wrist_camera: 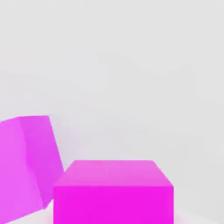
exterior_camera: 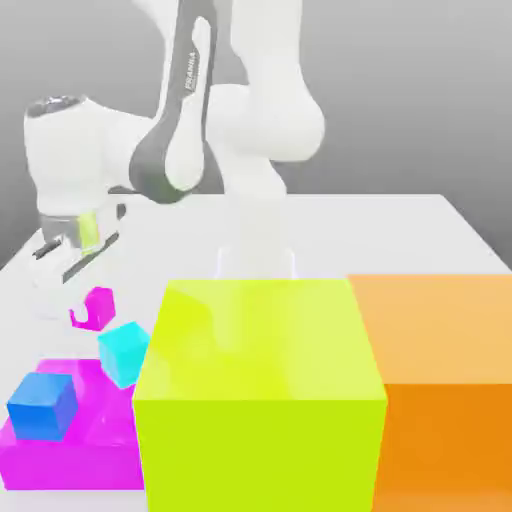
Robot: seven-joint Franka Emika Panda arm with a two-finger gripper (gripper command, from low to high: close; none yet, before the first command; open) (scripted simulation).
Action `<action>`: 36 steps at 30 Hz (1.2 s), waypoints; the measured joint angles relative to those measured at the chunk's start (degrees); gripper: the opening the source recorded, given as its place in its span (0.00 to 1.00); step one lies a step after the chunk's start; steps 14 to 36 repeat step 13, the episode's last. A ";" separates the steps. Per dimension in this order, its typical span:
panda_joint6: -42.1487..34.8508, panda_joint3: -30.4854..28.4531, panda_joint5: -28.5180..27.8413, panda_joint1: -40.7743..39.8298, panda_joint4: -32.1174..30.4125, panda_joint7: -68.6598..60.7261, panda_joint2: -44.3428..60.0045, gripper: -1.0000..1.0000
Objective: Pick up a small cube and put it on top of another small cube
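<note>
Exterior view: small magenta cube [exterior_camera: 97, 307] sits tilted at the view's left, below the gripper [exterior_camera: 72, 262], touching it or not — cannot tell. Fingers apart; the small magenta cube between their tips. Cyan cube [exterior_camera: 124, 352] just beside the small cube, nearer the camera. Blue cube [exterior_camera: 42, 405] rests on the flat magenta block [exterior_camera: 60, 455]. Large yellow-green block [exterior_camera: 255, 390] and orange block [exterior_camera: 445, 380] stand side by side in front, on the white table [exterior_camera: 400, 235].

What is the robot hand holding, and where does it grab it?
I can't tell. The gripper's fingers are apart around the small magenta cube, but no grip shows.
</note>
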 joint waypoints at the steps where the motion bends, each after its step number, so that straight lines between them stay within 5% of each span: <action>1: -2.48 0.74 0.40 1.25 0.97 -0.67 -1.51 0.00; 4: -9.51 3.06 1.68 4.79 3.75 -2.69 -5.77 0.00; 9: -1.54 4.20 1.33 5.51 2.59 -2.71 1.05 0.00; 10: 0.12 4.28 1.21 5.48 2.26 -2.61 2.38 1.00; 36: 0.12 4.28 1.21 5.48 2.26 -2.62 2.38 1.00</action>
